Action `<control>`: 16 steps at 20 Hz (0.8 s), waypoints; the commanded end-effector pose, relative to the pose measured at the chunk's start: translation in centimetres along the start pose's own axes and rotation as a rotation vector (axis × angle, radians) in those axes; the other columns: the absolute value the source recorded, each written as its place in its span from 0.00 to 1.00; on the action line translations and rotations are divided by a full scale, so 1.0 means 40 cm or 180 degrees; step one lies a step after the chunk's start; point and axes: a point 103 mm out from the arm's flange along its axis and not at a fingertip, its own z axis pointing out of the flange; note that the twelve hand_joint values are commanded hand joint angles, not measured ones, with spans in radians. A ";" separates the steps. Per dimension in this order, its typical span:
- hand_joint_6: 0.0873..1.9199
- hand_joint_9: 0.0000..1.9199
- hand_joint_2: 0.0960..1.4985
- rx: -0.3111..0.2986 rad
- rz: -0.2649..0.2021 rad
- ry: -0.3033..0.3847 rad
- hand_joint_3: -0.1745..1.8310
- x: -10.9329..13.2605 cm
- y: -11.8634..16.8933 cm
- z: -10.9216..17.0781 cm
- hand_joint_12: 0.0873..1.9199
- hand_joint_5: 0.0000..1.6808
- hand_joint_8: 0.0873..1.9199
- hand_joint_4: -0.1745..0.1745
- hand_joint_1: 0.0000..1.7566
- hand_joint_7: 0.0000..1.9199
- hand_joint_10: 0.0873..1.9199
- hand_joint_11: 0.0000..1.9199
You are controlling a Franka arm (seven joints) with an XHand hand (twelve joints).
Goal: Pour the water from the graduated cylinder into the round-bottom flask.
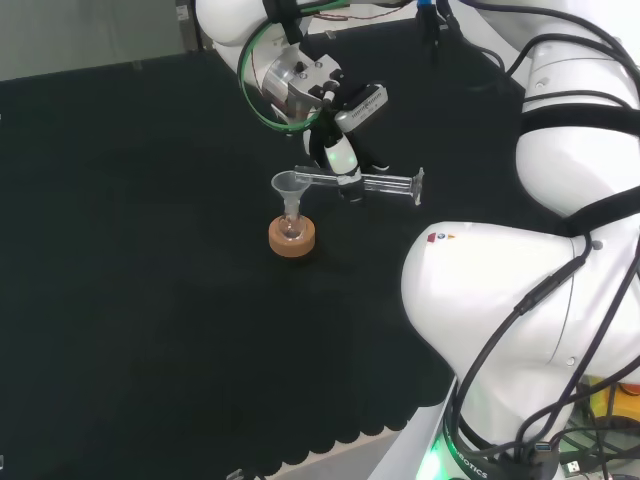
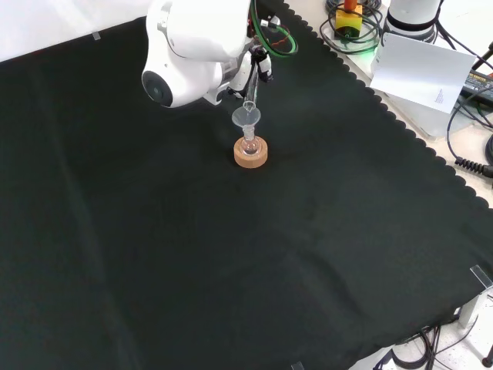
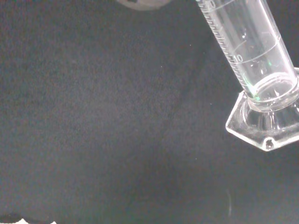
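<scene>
Head view: hand at about 12 o'clock from the bench middle, fingers curled round a clear measuring cylinder. Cylinder lies nearly level, its flat foot out toward 3 o'clock and its mouth toward 9 o'clock, over the rim of a clear funnel. Funnel sits in the neck of a small clear round flask, which rests on a cork ring on the black cloth. Flask is at 8 o'clock from the hand, close by it.

Front view: cork ring with flask and funnel at 12 o'clock from the cloth's middle. Cylinder shows as a thin clear tube slanting down to the funnel rim from 12 o'clock. White arm link stands just at 10 o'clock of it, covering most of the hand.

Wrist view: cylinder close up, clear tube with printed scale lines and a six-sided clear foot. Tube near the foot looks empty, a few drops inside. Cannot tell how much liquid is in the flask.
</scene>
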 end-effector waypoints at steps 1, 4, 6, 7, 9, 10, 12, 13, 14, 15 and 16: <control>0.53 0.78 0.75 0.0029 0.0045 -0.0029 0.09 -0.002 -0.008 -0.003 0.35 0.56 0.12 0.00 0.65 0.67 0.00 0.67; 0.53 0.78 0.75 0.0050 0.0059 -0.0036 0.09 -0.002 -0.010 -0.003 0.35 0.56 0.12 0.00 0.65 0.67 0.00 0.67; 0.53 0.78 0.75 0.0060 0.0065 -0.0043 0.09 -0.002 -0.011 -0.004 0.35 0.56 0.12 0.00 0.65 0.68 0.00 0.67; 0.53 0.78 0.75 0.0067 0.0071 -0.0044 0.09 -0.002 -0.013 -0.004 0.35 0.56 0.12 0.00 0.65 0.68 0.00 0.67; 0.53 0.78 0.75 0.0079 0.0086 -0.0047 0.09 -0.002 -0.015 -0.004 0.35 0.56 0.12 0.00 0.65 0.68 0.00 0.67; 0.53 0.78 0.75 0.0088 0.0088 -0.0048 0.09 -0.001 -0.016 -0.004 0.35 0.56 0.12 0.00 0.65 0.68 0.00 0.67; 0.53 0.78 0.75 0.0097 0.0102 -0.0061 0.09 0.000 -0.018 -0.004 0.35 0.56 0.12 0.00 0.65 0.68 0.00 0.67; 0.53 0.78 0.75 0.0099 0.0096 -0.0057 0.09 -0.005 -0.021 -0.002 0.35 0.56 0.12 0.00 0.65 0.68 0.00 0.67; 0.53 0.78 0.75 0.0106 0.0107 -0.0063 0.09 -0.007 -0.022 -0.002 0.35 0.56 0.12 0.00 0.65 0.68 0.00 0.67; 0.53 0.78 0.75 0.0107 0.0123 -0.0071 0.09 -0.008 -0.022 -0.001 0.35 0.56 0.12 0.00 0.65 0.68 0.00 0.67; 0.53 0.78 0.75 0.0116 0.0152 -0.0089 0.09 -0.007 -0.022 -0.001 0.35 0.56 0.12 0.00 0.65 0.68 0.00 0.67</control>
